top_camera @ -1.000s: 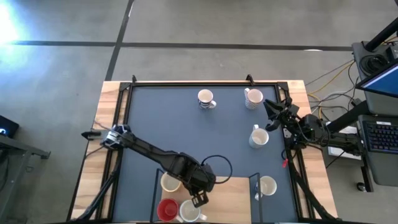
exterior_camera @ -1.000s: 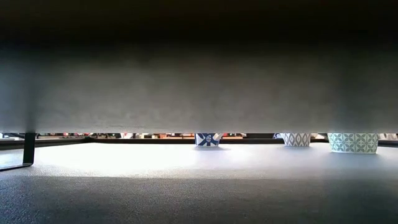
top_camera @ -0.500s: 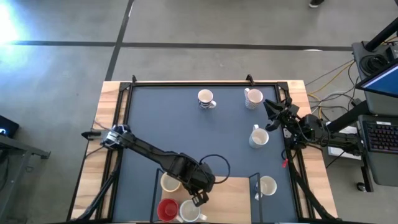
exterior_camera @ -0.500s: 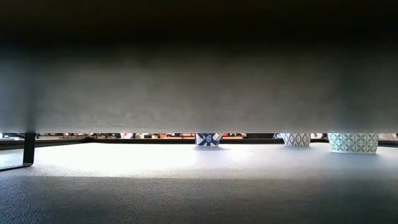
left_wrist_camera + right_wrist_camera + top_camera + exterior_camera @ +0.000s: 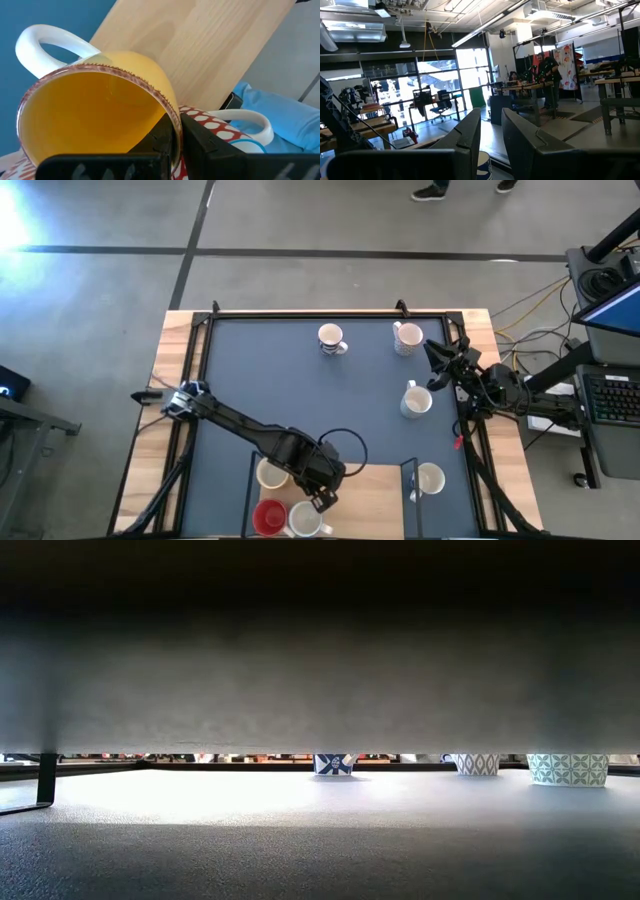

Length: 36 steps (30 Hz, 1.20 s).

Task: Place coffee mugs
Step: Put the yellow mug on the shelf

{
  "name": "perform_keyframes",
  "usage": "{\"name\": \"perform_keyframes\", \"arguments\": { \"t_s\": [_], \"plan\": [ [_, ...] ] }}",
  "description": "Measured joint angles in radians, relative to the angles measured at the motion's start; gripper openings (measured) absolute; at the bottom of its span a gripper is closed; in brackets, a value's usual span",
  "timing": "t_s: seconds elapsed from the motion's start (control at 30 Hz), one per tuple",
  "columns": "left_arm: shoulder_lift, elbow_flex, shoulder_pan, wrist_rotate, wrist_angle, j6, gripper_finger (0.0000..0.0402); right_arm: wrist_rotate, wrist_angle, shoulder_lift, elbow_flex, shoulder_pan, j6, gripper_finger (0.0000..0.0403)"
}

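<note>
So the left jaws point(image 5: 176, 142) are clamped on the rim of the orange mug point(image 5: 95, 115), one finger inside the cup and one outside, mug tipped with its white handle on the side away from the jaws. Right under and beside them sits a red mug with white dots point(image 5: 212, 130), and a white mug point(image 5: 305, 521) is just next to that; from above the held mug looks cream, tucked beside the left arm, the other two on the light wooden board point(image 5: 375, 500) at the near edge of the tabletop point(image 5: 260, 370). The right jaws point(image 5: 437, 352) are parked well away at the right edge, pointing out into the room, fingers a bit apart and holding nothing. Closest to them is a white mug point(image 5: 416, 400) and another point(image 5: 407, 337), then a striped mug point(image 5: 331, 338) further along the far side. One more white mug point(image 5: 429, 479) sits near the board's right end. Somebody's shoes point(image 5: 432, 192) show on the floor beyond the tabletop.
</note>
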Motion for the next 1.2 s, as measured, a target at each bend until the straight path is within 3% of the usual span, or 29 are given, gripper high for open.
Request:
{"name": "perform_keyframes", "arguments": {
  "t_s": [0.3, 0.7, 1.2],
  "plan": [
    [0.0, 0.0, -0.008, 0.02, 0.006, -0.038, 0.0008, 0.0, 0.0, 0.0, 0.0, 0.0, 0.0, 0.0068],
    [0.0, -0.005, -0.011, 0.01, 0.041, -0.036, 0.0047, 0.0, 0.0, 0.0, 0.0, 0.0, 0.0, 0.0068],
    [-0.001, -0.078, -0.04, -0.011, 0.068, -0.01, 0.0038, 0.0, 0.0, 0.0, 0.0, 0.0, 0.0, 0.0068]
  ]
}}
